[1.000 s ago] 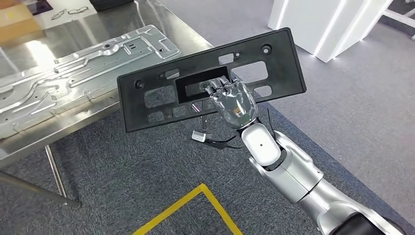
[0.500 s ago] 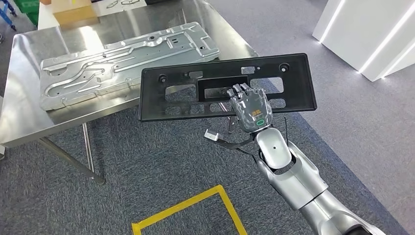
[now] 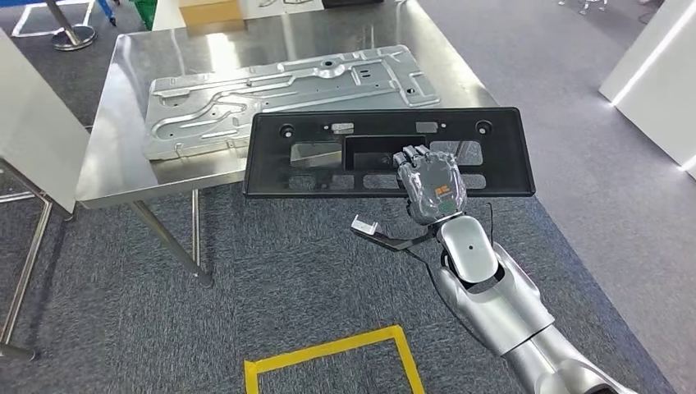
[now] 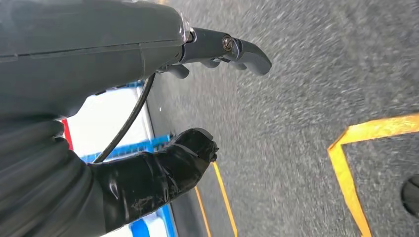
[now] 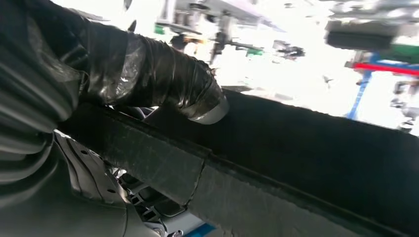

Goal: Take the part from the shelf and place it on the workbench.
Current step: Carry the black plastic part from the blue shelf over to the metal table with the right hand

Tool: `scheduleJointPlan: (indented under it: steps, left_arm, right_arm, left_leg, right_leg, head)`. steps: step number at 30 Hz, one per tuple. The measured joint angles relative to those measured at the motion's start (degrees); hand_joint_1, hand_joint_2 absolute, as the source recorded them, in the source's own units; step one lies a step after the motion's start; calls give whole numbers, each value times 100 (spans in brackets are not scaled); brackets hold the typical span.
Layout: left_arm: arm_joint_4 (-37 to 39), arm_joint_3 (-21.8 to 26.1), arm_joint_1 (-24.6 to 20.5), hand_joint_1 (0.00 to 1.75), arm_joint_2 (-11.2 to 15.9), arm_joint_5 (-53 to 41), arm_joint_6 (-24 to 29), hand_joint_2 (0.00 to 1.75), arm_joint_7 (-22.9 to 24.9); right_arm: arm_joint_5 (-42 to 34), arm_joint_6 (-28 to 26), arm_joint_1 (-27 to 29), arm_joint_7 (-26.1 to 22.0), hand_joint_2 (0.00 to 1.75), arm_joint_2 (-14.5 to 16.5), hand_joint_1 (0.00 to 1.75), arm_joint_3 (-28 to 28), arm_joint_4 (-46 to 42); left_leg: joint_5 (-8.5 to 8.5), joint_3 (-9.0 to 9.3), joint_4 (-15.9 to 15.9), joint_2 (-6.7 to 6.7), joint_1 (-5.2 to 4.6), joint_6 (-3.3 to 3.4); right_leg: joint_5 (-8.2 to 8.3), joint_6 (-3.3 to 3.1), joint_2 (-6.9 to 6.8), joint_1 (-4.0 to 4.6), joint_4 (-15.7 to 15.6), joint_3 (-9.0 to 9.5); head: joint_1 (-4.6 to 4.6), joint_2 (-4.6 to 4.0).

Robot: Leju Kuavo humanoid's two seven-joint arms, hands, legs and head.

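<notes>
One steel worktop (image 3: 123, 176) carries one stamped metal panel (image 3: 287, 94). One black plastic part (image 3: 390, 156) is already off the shelf, carried in the air over the worktop's near edge and not yet set down. The right hand (image 3: 428, 182) grips it through a central opening. The left hand (image 4: 197, 98) hangs empty, fingers apart.

A factory or workshop floor, it seems: a stainless-steel workbench (image 3: 123, 176) carrying a stamped silver sheet-metal panel (image 3: 287, 90), grey industrial carpet (image 3: 246, 295) marked with yellow floor tape (image 3: 328, 349).
</notes>
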Motion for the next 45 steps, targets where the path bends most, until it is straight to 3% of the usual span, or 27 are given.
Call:
scheduleJointPlan:
  steps: [1, 2, 3, 5, 6, 7, 9, 10, 12, 14, 15, 17, 18, 20, 22, 24, 25, 26, 28, 30, 34, 38, 45]
  left_arm:
    - [0, 5, 8, 0, -4, -1, -2, 175, 2]
    - [0, 9, 24, 0, 1, -1, -2, 175, 4]
    - [2, 11, 39, 0, 3, -2, -5, 175, 8]
    - [5, 14, 36, 0, 8, -7, -13, 175, 24]
    - [7, 15, 21, 0, 11, -10, -17, 175, 37]
    - [7, 15, 3, 0, 17, -12, -17, 175, 50]
    - [7, 17, -13, 0, 23, -12, -18, 175, 82]
    - [7, 17, -13, 0, 24, -11, -19, 175, 98]
    - [7, 20, -3, 0, 30, -12, -19, 175, 127]
    - [7, 28, -1, 0, 38, -12, -22, 175, 149]
    - [7, 36, 1, 0, 39, -12, -26, 175, 160]
    - [7, 53, 11, 0, 41, -13, -36, 175, 174]
    - [7, 58, 17, 0, 41, -13, -42, 175, 179]
    - [7, 63, 14, 0, 41, -20, -56, 175, 182]
    - [7, 65, -2, 0, 41, -29, -73, 175, 185]
    - [7, 68, -16, 0, 41, -35, -83, 175, 191]
    - [7, 70, -16, 0, 41, -37, -86, 175, 198]
    - [7, 74, -11, 0, 41, -40, -89, 175, 208]
    - [7, 91, 0, 0, 39, -46, -95, 175, 232]
    - [7, 118, 1, 0, 36, -51, -103, 175, 248]
    - [7, 152, 13, 0, 41, -87, -135, 175, 265]
    - [7, 154, 10, 0, 50, -96, -144, 175, 266]
    - [7, 156, 9, 0, 84, -101, -144, 175, 263]
  right_arm:
    - [-3, 0, 0, 0, 175, 4, 175, -2, 2]
    - [-4, 2, -3, 0, 175, 15, 175, -2, 2]
    - [-5, 7, -8, 0, 175, 31, 175, -2, 2]
    - [-5, 33, -22, -1, 175, 75, 175, -3, 4]
    - [-5, 54, -28, -1, 175, 89, 175, -3, 7]
    - [-5, 76, -29, -2, 175, 98, 175, -3, 12]
    - [-5, 108, -25, -2, 175, 108, 175, -2, 33]
    - [-5, 118, -22, -3, 175, 119, 175, -1, 44]
    - [-14, 139, -26, -4, 175, 149, 175, -1, 55]
    - [-29, 163, -42, -4, 175, 176, 175, -1, 56]
    - [-34, 169, -49, -4, 175, 188, 175, -1, 56]
    - [-38, 175, -58, -11, 175, 214, 175, 1, 57]
    - [-44, 174, -63, -15, 175, 227, 175, 1, 57]
    - [-67, 173, -75, -20, 175, 247, 175, 1, 55]
    - [-98, 173, -77, -12, 175, 249, 175, 1, 61]
    - [-123, 172, -54, 13, 175, 239, 175, 1, 85]
    - [-133, 172, -41, 40, 175, 234, 175, 1, 97]
    - [-138, 180, -34, 78, 175, 231, 175, -1, 105]
    - [-139, 261, -46, 206, 175, 233, 175, -20, 113]
    - [-137, 383, -80, 321, 175, 239, 175, -54, 134]
    - [-169, 447, -103, 401, 175, 261, 175, -109, 223]
    - [-173, 440, -104, 411, 175, 267, 175, -147, 299]
    - [-156, 426, -95, 413, 175, 286, 175, -152, 342]
  left_leg:
    - [10, -21, -9, -80, 20, -42]
    - [26, -36, -34, -165, 32, -88]
    - [26, -51, -31, -136, 28, -124]
    - [-114, -160, 181, 227, -3, -185]
    - [-271, -289, 459, 486, 0, -210]
    - [-452, -464, 810, 655, 9, -246]
    - [-651, -758, 1383, 762, 44, -312]
    - [-603, -771, 1408, 780, 61, -338]
    - [-263, -452, 828, 895, 82, -371]
    - [-23, -92, 190, 1072, 50, -317]
    - [13, -16, 39, 1111, 30, -267]
    - [6, -35, 18, 1018, 3, -167]
    - [10, -34, 9, 955, 14, -131]
    - [26, -14, -22, 842, 42, -58]
    - [38, -8, -36, 733, 53, 0]
    - [36, -14, -27, 627, 37, 32]
    - [31, -14, -17, 575, 29, 40]
    - [26, -11, -6, 528, 23, 41]
    - [16, -4, 14, 448, 14, 32]
    - [10, -29, 33, 394, -5, -1]
    - [2, -51, 28, 385, -3, -11]
    - [24, -33, 1, 389, -1, -46]
    - [4, -41, 3, 390, -19, -2]
  right_leg:
    - [-17, -14, 6, 8, -45, 20]
    - [-8, -19, -83, 10, -80, 47]
    - [7, -25, -173, 1, -129, 88]
    - [45, -43, -358, -31, -249, 187]
    - [49, -49, -455, -28, -282, 221]
    - [39, -61, -551, -21, -291, 239]
    - [6, -61, -757, -15, -277, 250]
    - [-14, -51, -850, -17, -265, 252]
    - [-72, -13, -1011, -26, -216, 267]
    - [-149, 55, -1150, -6, -149, 280]
    - [-178, 89, -1210, 8, -124, 289]
    - [-204, 143, -1321, 27, -115, 312]
    - [-228, 172, -1322, 16, -107, 318]
    - [-400, 222, -1053, -22, 116, 233]
    - [-740, 247, -694, -45, 779, -81]
    - [-955, 248, -592, -37, 1469, -457]
    - [-907, 239, -581, -32, 1567, -539]
    - [-747, 219, -576, -27, 1430, -510]
    - [-315, 153, -540, -16, 686, -216]
    - [-98, 106, -489, 0, 85, 24]
    - [-79, 158, -468, 12, -63, 59]
    - [-68, 128, -465, 11, -58, 71]
    - [-49, 146, -461, -8, -54, 91]
  head:
    - [0, -1]
    - [1, -1]
    - [0, -1]
    - [-11, 0]
    - [-16, 0]
    - [-20, -1]
    - [-20, -1]
    - [-20, -1]
    - [-20, -1]
    - [-19, -1]
    - [-17, -1]
    - [-18, -1]
    - [-18, 0]
    - [-18, -1]
    - [-18, -1]
    - [-17, -1]
    - [-17, -1]
    - [-17, -1]
    - [-17, -1]
    - [-17, -1]
    - [-19, -1]
    - [-18, -1]
    - [-19, -1]
